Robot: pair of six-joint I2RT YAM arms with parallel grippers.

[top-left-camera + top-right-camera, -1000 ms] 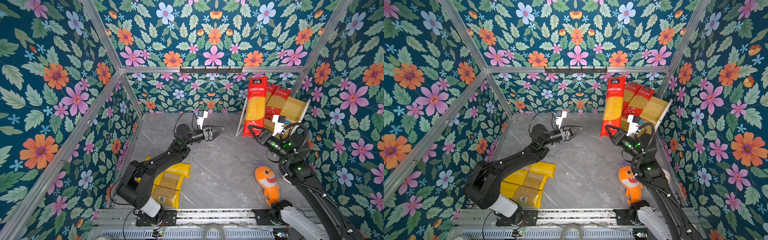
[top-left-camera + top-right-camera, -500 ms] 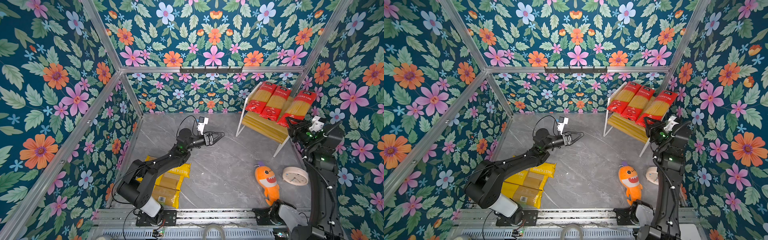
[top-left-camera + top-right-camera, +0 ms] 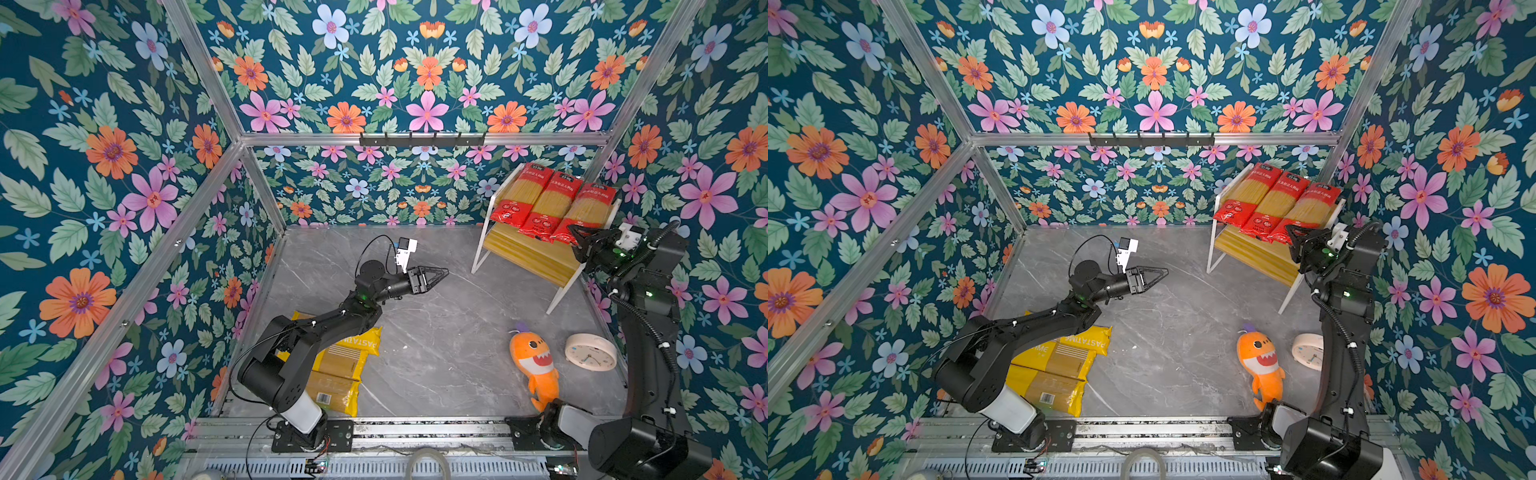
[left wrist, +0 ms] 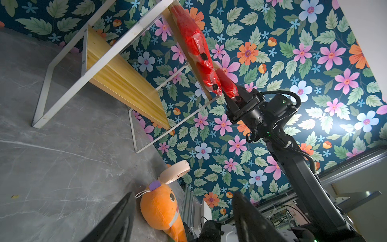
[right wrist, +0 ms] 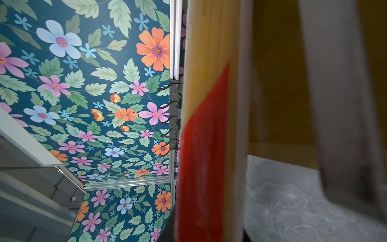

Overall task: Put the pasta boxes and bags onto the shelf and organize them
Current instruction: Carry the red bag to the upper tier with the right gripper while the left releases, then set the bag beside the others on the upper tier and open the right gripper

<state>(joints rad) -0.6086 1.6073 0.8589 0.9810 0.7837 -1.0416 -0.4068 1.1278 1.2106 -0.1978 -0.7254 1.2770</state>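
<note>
Pinching rightmost red clear-windowed pack (image 3: 588, 212) on shelf (image 3: 528, 258), right tool (image 3: 575, 237), left tool (image 3: 444, 274) spread.

2 black arms: 1 free, 1 gripping.
The left arm (image 3: 320, 326) reaches low and forward, left gripper (image 3: 441, 273) level, jaws spread, empty; the right arm (image 3: 648, 345) stands tall, right gripper (image 3: 578, 236) clamped on the end of a red clear-windowed spaghetti pack (image 3: 587, 209).

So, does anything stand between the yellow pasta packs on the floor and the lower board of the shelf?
Nothing visible does. The floor between the yellow packs and the lower board is bare; the plush shark and clock lie off to the side. Only the left arm reaches over the packs.
</note>
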